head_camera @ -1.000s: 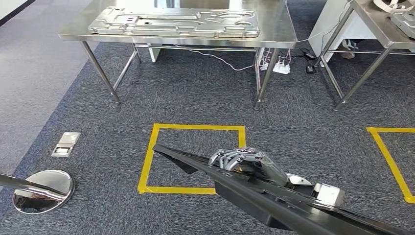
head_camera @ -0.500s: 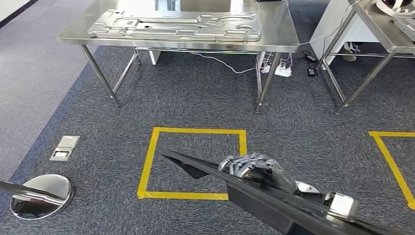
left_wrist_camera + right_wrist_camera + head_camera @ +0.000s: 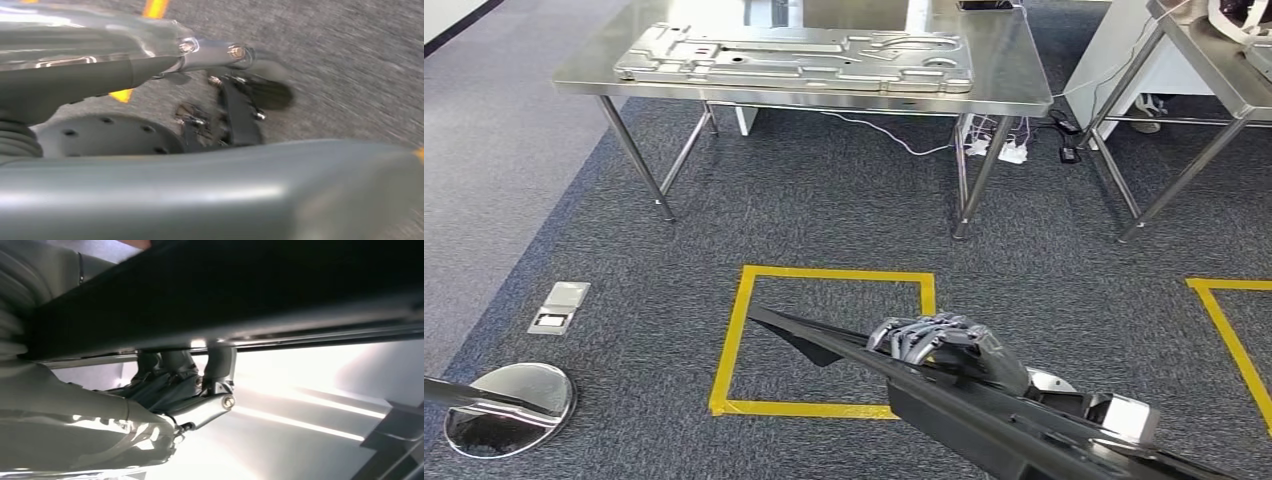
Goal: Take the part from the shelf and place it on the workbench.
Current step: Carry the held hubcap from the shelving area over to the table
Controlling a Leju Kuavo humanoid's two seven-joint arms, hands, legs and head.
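The right hand [image 3: 939,340] has its fingers curled over the top edge of the long black metal part [image 3: 984,415], which runs diagonally from mid-frame to the lower right corner (pointed tip aiming left). The left hand [image 3: 235,112] is empty, over the floor. The steel workbench [image 3: 1014,80] sits across the top.

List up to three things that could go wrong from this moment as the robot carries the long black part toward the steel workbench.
1. The right hand grips the long black part with much of it jutting forward unsupported; it might tilt or slip.
2. A large metal panel covers most of the workbench's front part, leaving little bare surface there.
3. The part's leading end could strike the bench legs.
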